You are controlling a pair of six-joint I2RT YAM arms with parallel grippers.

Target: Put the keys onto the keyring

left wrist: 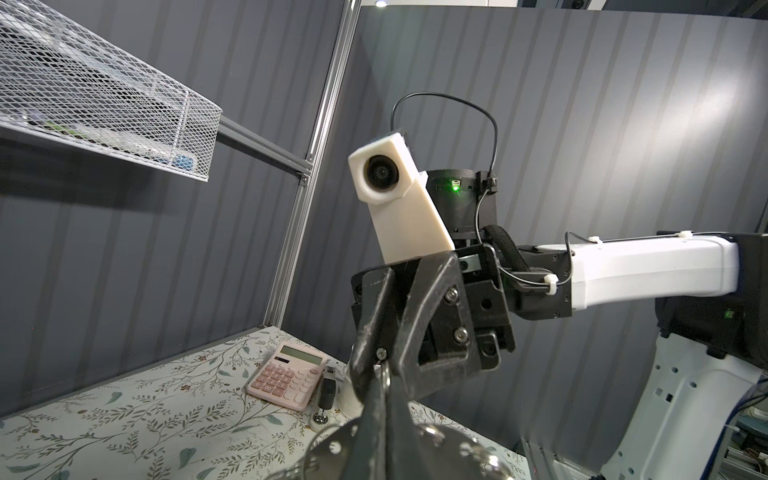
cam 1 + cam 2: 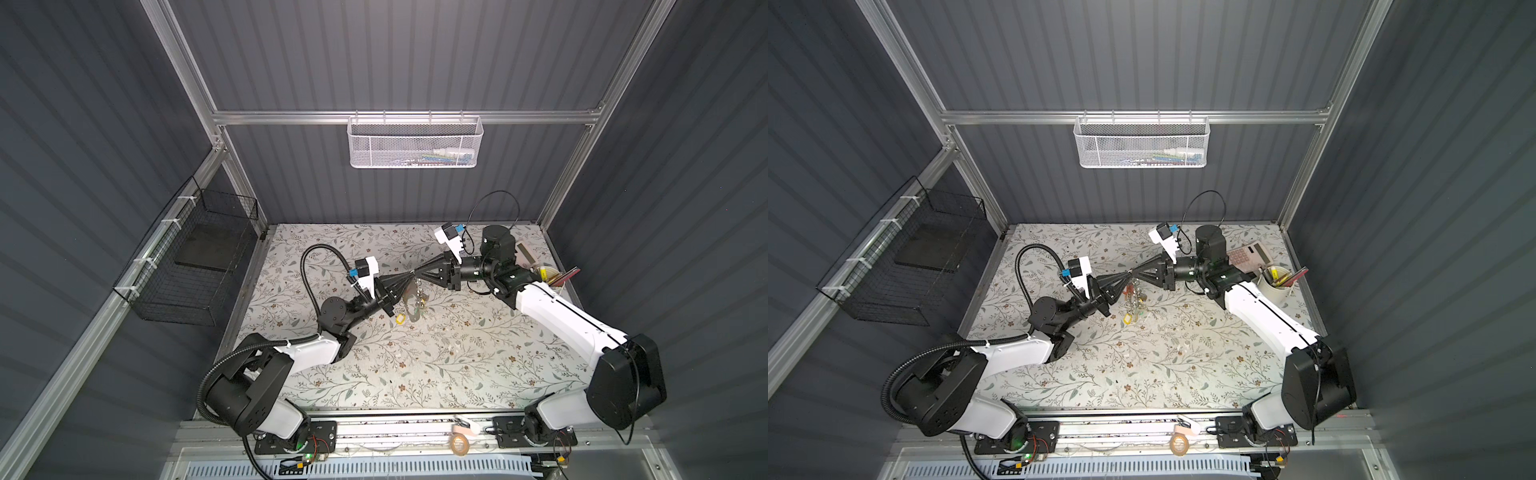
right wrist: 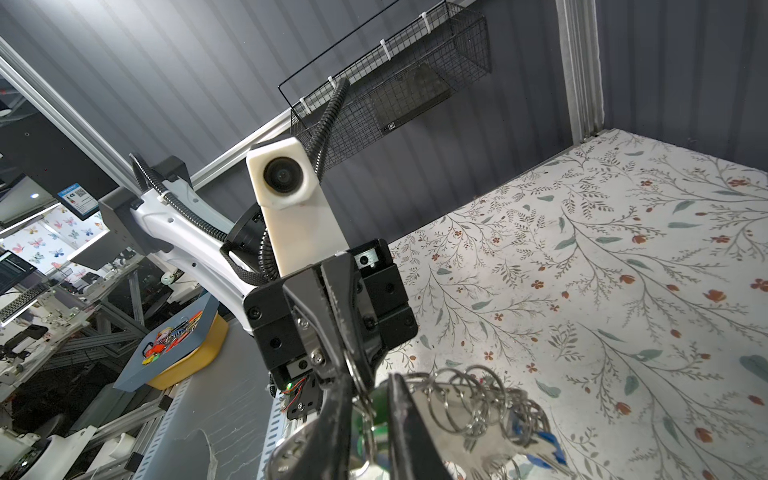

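Left gripper (image 2: 409, 275): closed on the keyring (image 2: 412, 301), held aloft
Right gripper (image 2: 419, 271): jaws slightly apart around the keys (image 3: 379, 405); grip cannot be told

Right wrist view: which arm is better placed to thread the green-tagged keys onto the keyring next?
Probably the right: the right gripper straddles the keys at their green tag and can steer them. The left gripper is shut on the keyring, which hangs below it, so it suits holding.
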